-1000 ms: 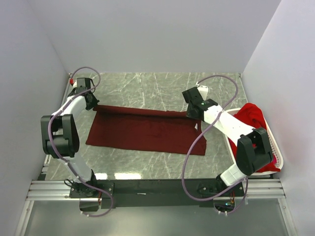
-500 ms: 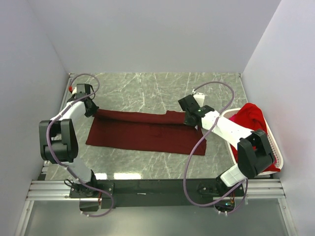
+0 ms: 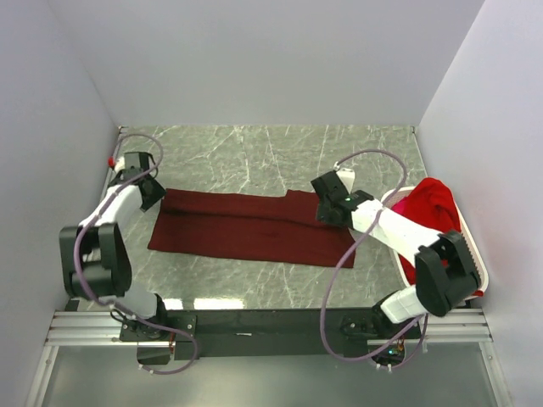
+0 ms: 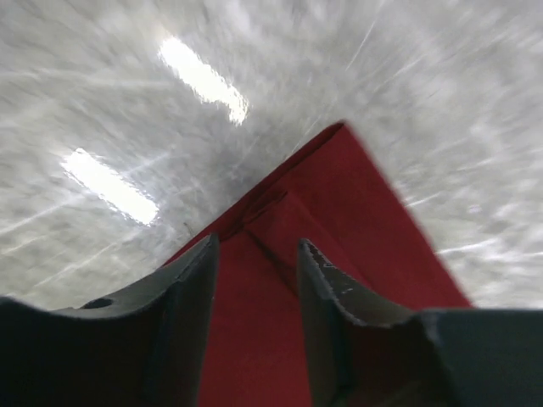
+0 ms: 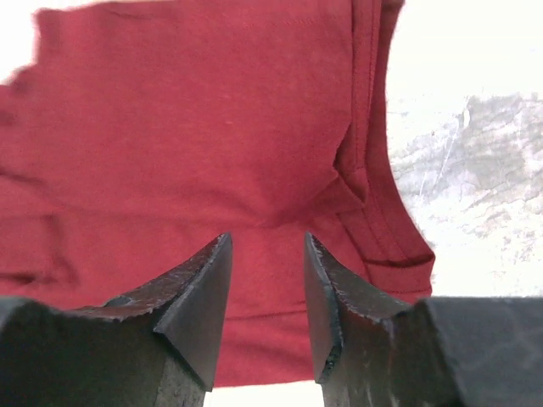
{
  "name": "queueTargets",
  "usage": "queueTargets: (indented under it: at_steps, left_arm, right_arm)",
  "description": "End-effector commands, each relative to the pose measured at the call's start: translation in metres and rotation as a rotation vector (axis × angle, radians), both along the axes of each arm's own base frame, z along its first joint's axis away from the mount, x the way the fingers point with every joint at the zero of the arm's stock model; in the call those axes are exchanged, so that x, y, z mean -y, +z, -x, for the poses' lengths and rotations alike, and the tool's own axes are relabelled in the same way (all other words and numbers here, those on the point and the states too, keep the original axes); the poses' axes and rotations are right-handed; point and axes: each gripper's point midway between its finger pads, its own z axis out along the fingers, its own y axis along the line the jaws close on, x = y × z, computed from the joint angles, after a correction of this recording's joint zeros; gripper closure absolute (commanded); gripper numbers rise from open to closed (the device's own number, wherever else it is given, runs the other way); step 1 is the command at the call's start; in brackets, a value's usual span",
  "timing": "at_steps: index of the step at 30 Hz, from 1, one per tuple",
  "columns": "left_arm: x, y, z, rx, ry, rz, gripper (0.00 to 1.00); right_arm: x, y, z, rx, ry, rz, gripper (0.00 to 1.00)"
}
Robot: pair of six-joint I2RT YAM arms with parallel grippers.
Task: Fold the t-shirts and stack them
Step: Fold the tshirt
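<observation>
Your dark maroon short-sleeved t-shirt (image 3: 246,229) lies flat across the middle of the grey marbled table (image 3: 254,157), as a long band running left to right. A second ago its far edge reached further back. That edge now sits nearer to you and straighter, so the shirt is narrower from front to back.

Your left gripper (image 3: 153,195) has come nearer and leftward, and is at the shirt's far-left corner. In its wrist view the pincer (image 4: 257,244) has its fingers parted, with red cloth showing in the gap and none visibly pinched.

Your right gripper (image 3: 325,212) has drawn toward you from the far-right corner and now hangs over the shirt's right end. Its fingers (image 5: 268,239) also stand apart, with the cloth lying flat below them.

The bright red shirts (image 3: 433,199) stay heaped in the white perforated plastic basket (image 3: 484,270) at the right.
</observation>
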Motion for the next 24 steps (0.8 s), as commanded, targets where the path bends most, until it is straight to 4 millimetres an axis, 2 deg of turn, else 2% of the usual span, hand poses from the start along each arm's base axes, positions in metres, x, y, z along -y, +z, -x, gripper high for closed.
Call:
queueTargets:
  at_steps: [1, 4, 7, 8, 9, 10, 11, 12, 14, 15, 17, 18, 24]
  left_arm:
    - [-0.009, 0.047, -0.003, 0.133, 0.046, -0.016, 0.54]
    - [0.000, 0.063, -0.011, 0.187, 0.017, 0.019, 0.62]
    - [0.023, 0.063, -0.028, 0.203, -0.058, 0.095, 0.68]
    - [0.028, 0.051, -0.033, 0.172, -0.068, 0.109, 0.70]
    - [0.040, 0.050, -0.040, 0.169, -0.097, 0.116, 0.73]
    - [0.045, 0.044, -0.043, 0.156, -0.109, 0.122, 0.74]
    - [0.051, 0.031, -0.046, 0.127, -0.120, 0.131, 0.76]
    - [0.059, 0.027, -0.048, 0.117, -0.138, 0.137, 0.77]
    - [0.063, 0.013, -0.049, 0.095, -0.139, 0.147, 0.78]
    - [0.064, 0.006, -0.046, 0.080, -0.138, 0.151, 0.78]
    - [0.065, -0.003, -0.044, 0.068, -0.127, 0.164, 0.78]
    - [0.065, -0.012, -0.038, 0.050, -0.121, 0.166, 0.79]
    - [0.066, -0.033, -0.019, 0.020, -0.090, 0.184, 0.79]
  right_arm:
    - [-0.003, 0.043, -0.007, 0.118, -0.003, -0.068, 0.53]
    - [0.001, 0.057, -0.022, 0.145, -0.013, -0.072, 0.53]
    - [0.003, 0.056, -0.048, 0.135, -0.013, -0.087, 0.53]
    - [0.000, 0.057, -0.058, 0.141, -0.007, -0.100, 0.53]
    - [-0.004, 0.042, -0.065, 0.097, 0.010, -0.108, 0.54]
    - [-0.002, 0.038, -0.074, 0.090, 0.007, -0.111, 0.55]
    - [-0.006, 0.040, -0.084, 0.098, 0.015, -0.114, 0.54]
    - [-0.007, 0.025, -0.091, 0.060, 0.025, -0.099, 0.55]
    - [-0.011, 0.022, -0.104, 0.049, 0.042, -0.092, 0.54]
    - [-0.013, 0.010, -0.107, 0.027, 0.048, -0.085, 0.55]
    - [-0.012, 0.010, -0.117, 0.024, 0.036, -0.066, 0.54]
    - [-0.010, 0.001, -0.117, 0.002, 0.026, -0.047, 0.54]
    - [0.014, -0.006, -0.119, 0.010, -0.039, 0.011, 0.52]
